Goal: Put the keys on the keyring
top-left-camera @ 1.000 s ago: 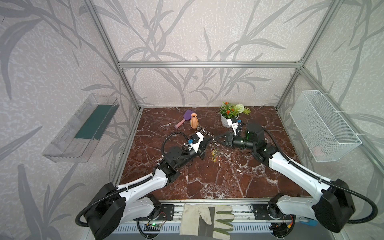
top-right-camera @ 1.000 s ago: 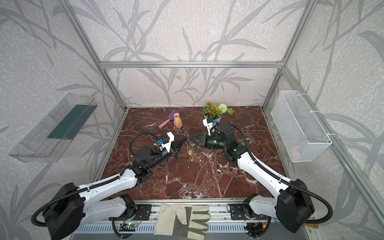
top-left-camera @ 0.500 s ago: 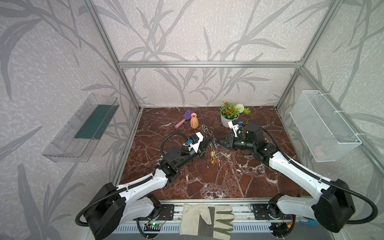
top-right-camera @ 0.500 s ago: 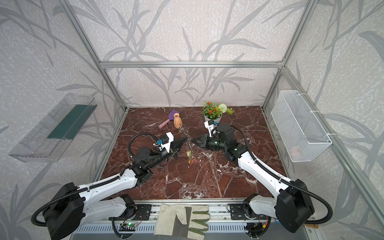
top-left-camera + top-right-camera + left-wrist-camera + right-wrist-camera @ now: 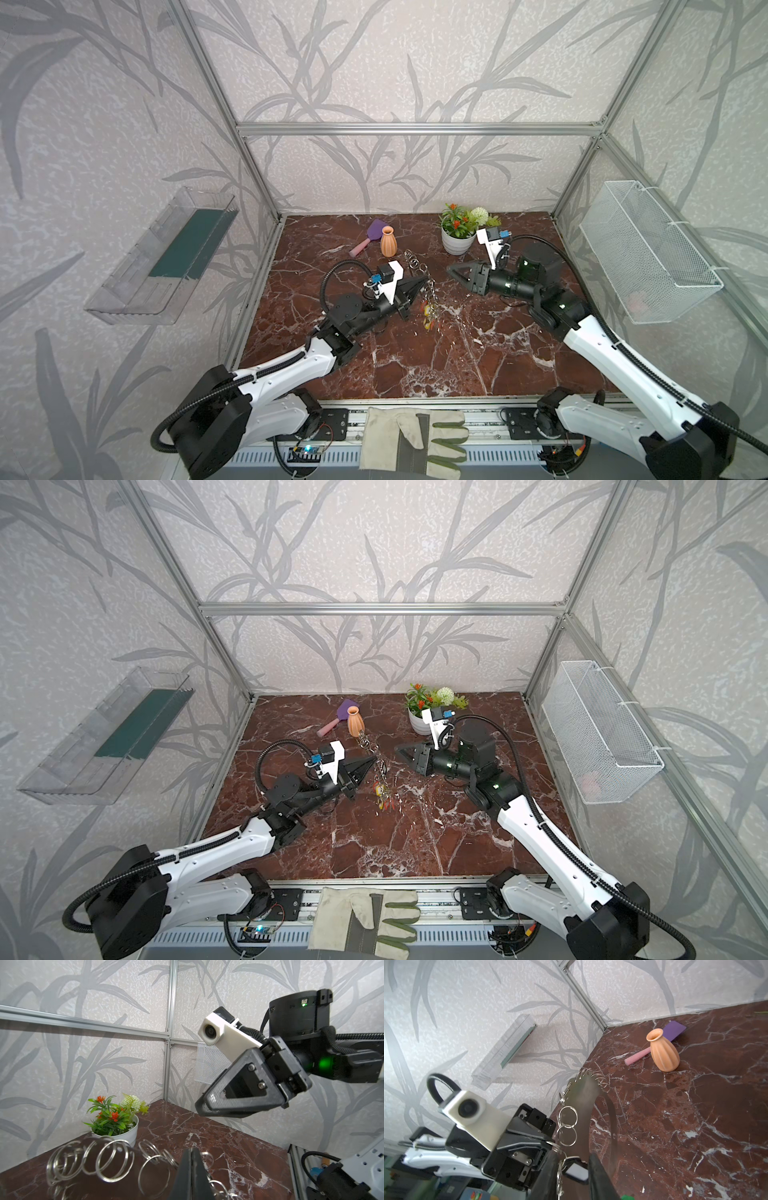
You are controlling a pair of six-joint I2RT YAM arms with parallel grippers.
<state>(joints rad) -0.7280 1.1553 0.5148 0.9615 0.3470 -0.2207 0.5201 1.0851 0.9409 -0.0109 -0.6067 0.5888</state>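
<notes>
My left gripper (image 5: 424,281) is shut on the edge of the keyring (image 5: 583,1097), a grey plate fringed with silver split rings (image 5: 112,1159), and holds it above the marble floor. The keys (image 5: 427,316), yellow and red tags, dangle below it on a chain of rings in both top views (image 5: 381,796). A whitish key tag (image 5: 576,1172) shows through the gap of my right gripper (image 5: 572,1154). That gripper (image 5: 449,269) is open and hovers just right of the keyring, not touching it. Its fingers hold nothing.
An orange vase (image 5: 387,242) and a purple paddle with a pink handle (image 5: 370,239) stand behind the keyring. A potted plant (image 5: 459,237) sits behind my right gripper. A wire basket (image 5: 644,257) hangs on the right wall, a clear shelf (image 5: 166,257) on the left wall.
My right gripper has opened a little and drawn back to the right, away from the keyring. The left gripper still holds the keyring, and the hanging keys have swung slightly.
</notes>
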